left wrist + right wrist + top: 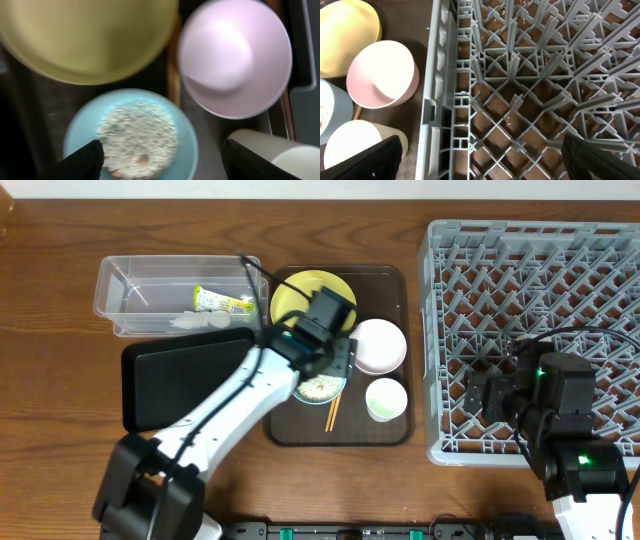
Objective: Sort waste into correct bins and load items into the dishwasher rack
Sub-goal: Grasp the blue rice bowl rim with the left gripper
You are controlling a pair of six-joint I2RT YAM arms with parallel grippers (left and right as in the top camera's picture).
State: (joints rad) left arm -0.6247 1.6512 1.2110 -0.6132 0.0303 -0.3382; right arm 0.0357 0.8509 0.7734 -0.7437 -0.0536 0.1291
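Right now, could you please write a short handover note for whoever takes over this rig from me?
The left gripper is open and empty, above the blue bowl of rice.
The right gripper is open and empty, over the rack, on its side toward the brown tray.
Done: wrapper and tissue lie in the clear tub. The black tray looks bare.
Left: bin the rice, then load the plate, pink bowl, cup, blue bowl and chopsticks. All of these sit on the brown tray.
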